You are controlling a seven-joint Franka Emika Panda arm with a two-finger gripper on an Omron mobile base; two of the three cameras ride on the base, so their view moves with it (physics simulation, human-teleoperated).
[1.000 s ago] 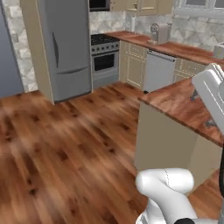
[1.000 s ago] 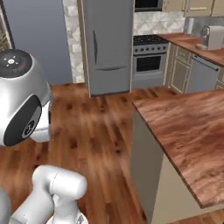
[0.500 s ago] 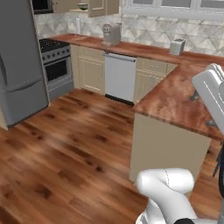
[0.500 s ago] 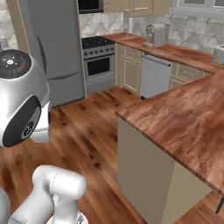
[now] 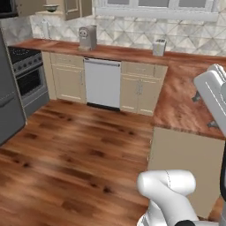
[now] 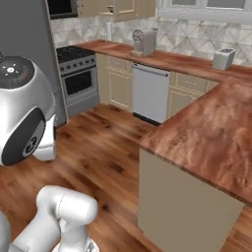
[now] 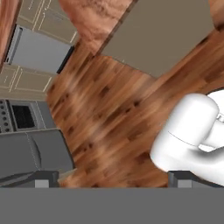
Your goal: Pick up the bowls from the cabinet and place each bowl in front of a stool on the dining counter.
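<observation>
One bowl (image 5: 50, 8) sits small and pale on the shelf of the tan wall cabinet (image 5: 73, 8), high at the far left; I see the cabinet (image 6: 118, 7) in the right base view too. The dining counter (image 5: 183, 108), a reddish-brown slab on a beige base, runs along the right, and its near corner (image 6: 206, 138) shows in the right base view. My gripper (image 7: 113, 179) points down at the wooden floor, open, with nothing between its fingertips (image 7: 46, 178). The stool is out of view.
A coffee machine (image 5: 87, 37) and a toaster (image 5: 159, 46) stand on the back worktop above a white dishwasher (image 5: 102, 84). A stove (image 5: 26, 75) and a grey fridge (image 5: 8, 110) are at the left. Open wooden floor (image 5: 84, 159) lies between me and them.
The whole picture has slid: the base has turned, so the fridge and stove now sit at the left and the dishwasher wall is ahead. The gripper stays open.
</observation>
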